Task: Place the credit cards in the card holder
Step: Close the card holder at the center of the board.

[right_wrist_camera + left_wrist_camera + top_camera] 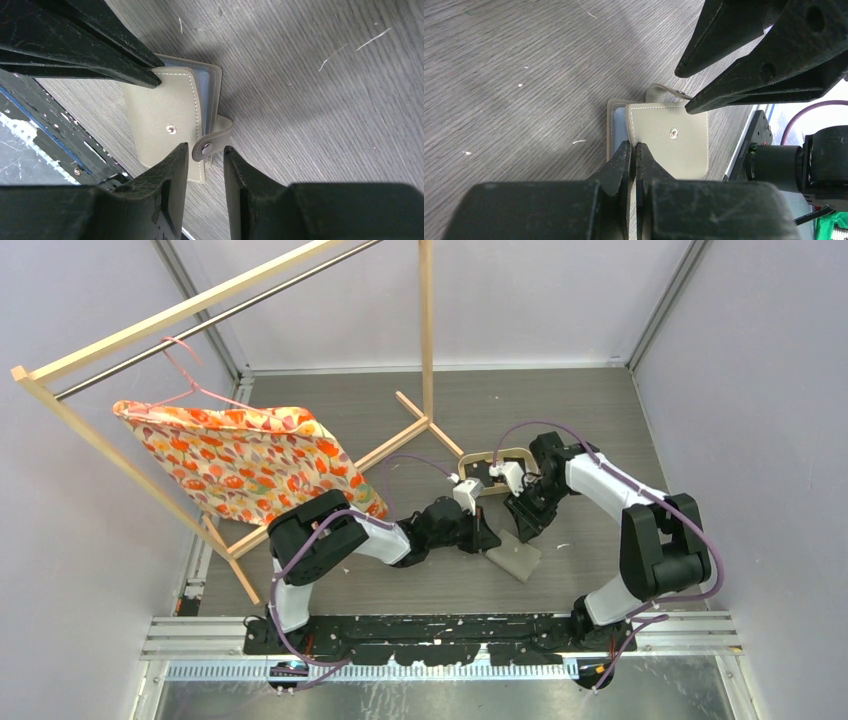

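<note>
The grey-taupe card holder (513, 558) lies on the table between the two arms, its cover closed and its snap strap (212, 140) undone and sticking out. My left gripper (634, 145) is shut on the near edge of the card holder (669, 145). My right gripper (206, 147) is open, one finger on each side of the strap, with a gap on both sides. Bluish inner sleeves (205, 82) show at the edge of the card holder (162, 117). I cannot make out the credit cards in any view.
An oval wood-rimmed tray (520, 454) sits just behind the grippers, partly covered by the right arm. A wooden clothes rack (427, 330) stands at the back left, with a floral garment (245, 460) on a pink hanger. Small white specks dot the table.
</note>
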`<act>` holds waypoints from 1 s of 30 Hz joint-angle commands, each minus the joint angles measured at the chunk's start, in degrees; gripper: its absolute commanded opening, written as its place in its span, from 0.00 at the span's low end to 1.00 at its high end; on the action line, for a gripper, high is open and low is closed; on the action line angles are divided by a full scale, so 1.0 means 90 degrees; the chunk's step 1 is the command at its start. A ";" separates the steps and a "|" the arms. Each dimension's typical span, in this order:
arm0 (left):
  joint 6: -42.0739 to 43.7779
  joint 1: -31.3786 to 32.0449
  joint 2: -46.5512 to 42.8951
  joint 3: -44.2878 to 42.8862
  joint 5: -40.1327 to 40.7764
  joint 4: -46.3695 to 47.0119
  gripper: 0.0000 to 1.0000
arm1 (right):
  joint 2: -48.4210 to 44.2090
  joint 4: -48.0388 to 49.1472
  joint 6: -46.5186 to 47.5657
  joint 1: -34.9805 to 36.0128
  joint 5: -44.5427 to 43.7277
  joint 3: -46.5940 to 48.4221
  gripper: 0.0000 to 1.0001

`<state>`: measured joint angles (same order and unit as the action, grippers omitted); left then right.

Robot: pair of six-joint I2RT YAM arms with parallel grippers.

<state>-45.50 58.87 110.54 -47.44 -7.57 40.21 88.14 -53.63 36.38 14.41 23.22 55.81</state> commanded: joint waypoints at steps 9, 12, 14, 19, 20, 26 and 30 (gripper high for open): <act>0.0055 -0.0007 0.0076 0.0172 0.0261 -0.0181 0.00 | 0.0113 -0.0164 -0.0070 0.0037 0.0118 0.0243 0.27; 0.0045 -0.0005 0.0069 0.0183 0.0286 -0.0186 0.00 | 0.0099 -0.0210 -0.0077 0.0032 0.0185 0.0268 0.26; 0.0038 0.0001 0.0061 0.0193 0.0304 -0.0179 0.00 | 0.0083 -0.0244 -0.0077 0.0032 0.0245 0.0290 0.26; 0.0034 0.0000 0.0065 0.0186 0.0309 -0.0185 0.00 | 0.0056 -0.0243 -0.0130 0.0035 0.0221 0.0303 0.26; 0.0034 -0.0001 0.0068 0.0188 0.0310 -0.0186 0.00 | 0.0072 -0.0250 -0.0124 0.0031 0.0221 0.0307 0.26; 0.0021 0.0002 0.0052 0.0211 0.0350 -0.0186 0.00 | 0.0126 -0.0299 -0.0126 0.0023 0.0185 0.0340 0.17; -0.0030 0.0000 0.0034 0.0253 0.0406 -0.0135 0.00 | 0.0172 -0.0356 -0.0126 0.0031 0.0210 0.0387 0.06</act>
<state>-46.37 58.92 110.54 -46.89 -7.03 40.99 89.65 -55.51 35.55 14.41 24.29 56.86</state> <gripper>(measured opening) 0.026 0.103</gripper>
